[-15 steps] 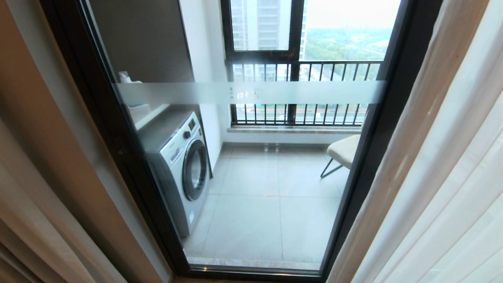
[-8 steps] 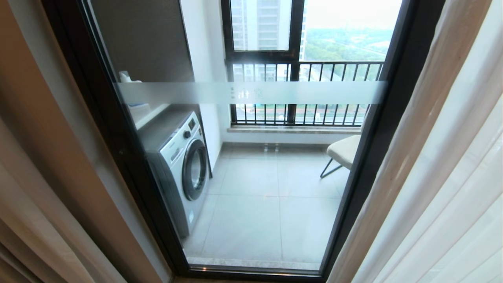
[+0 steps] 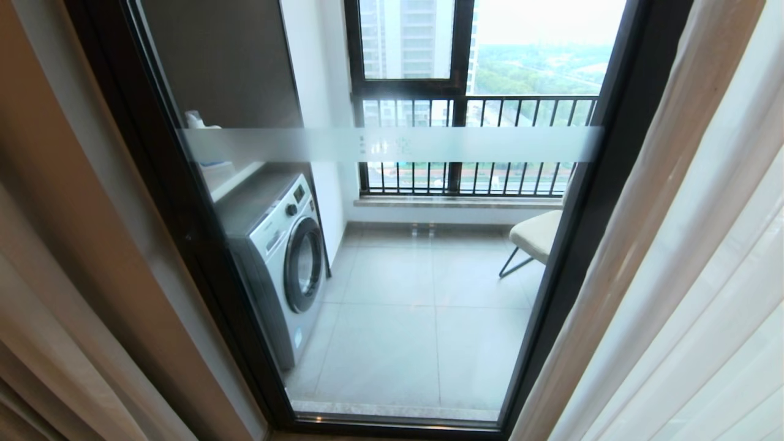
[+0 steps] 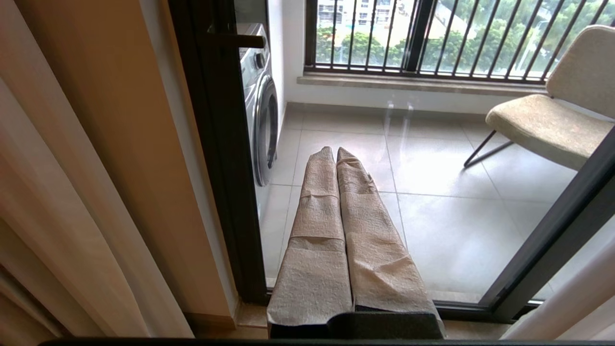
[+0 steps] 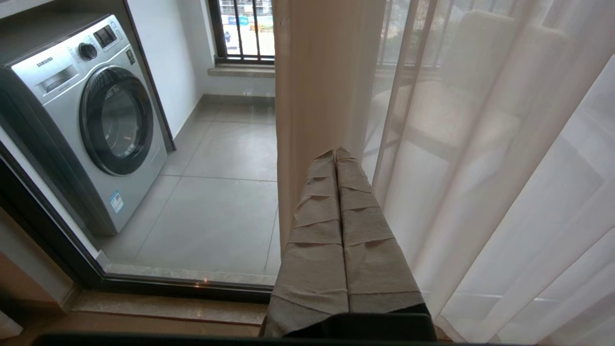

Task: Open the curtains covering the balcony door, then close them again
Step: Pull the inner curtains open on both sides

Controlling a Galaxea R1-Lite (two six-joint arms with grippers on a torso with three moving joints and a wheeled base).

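Meanwhile nothing has shifted: curtains [image 3: 674, 257] hang parted off the balcony door [image 3: 392, 245], both tools [image 4: 336, 153] [image 5: 336, 153] pressed together, empty, so closing remains.

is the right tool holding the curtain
No, the right tool is shut with nothing between its wrapped tips, and it points at the curtain edge hanging beyond it.

curtains [image 3: 674, 245]: matt woven cloth | balcony door [image 3: 398, 144]: glossy glass, frosted band | floor [image 3: 398, 331]: smooth tile

All 3 views face the balcony door [image 3: 392, 275] closely, sharing washing machine [image 3: 288, 257].
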